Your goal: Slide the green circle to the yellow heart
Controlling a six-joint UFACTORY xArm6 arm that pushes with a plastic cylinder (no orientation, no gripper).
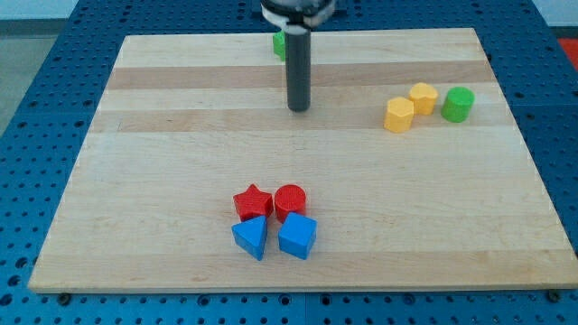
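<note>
my tip [298, 108] on the bare worktop [181, 135], no gripper here, holding nothing, green circle [458, 104] touching yellow heart [424, 97], far right of tip

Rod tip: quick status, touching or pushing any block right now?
My tip: touching nothing, on bare board. The green circle sits far toward the view's right, beside the yellow heart. Another green block is partly hidden behind the rod.

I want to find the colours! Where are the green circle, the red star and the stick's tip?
green circle [458, 104]: camera view, on its round side, at the view's right.
red star [252, 201]: camera view, on its top face.
my tip [299, 108]: camera view, the rod's very end, far left of the green circle.
</note>
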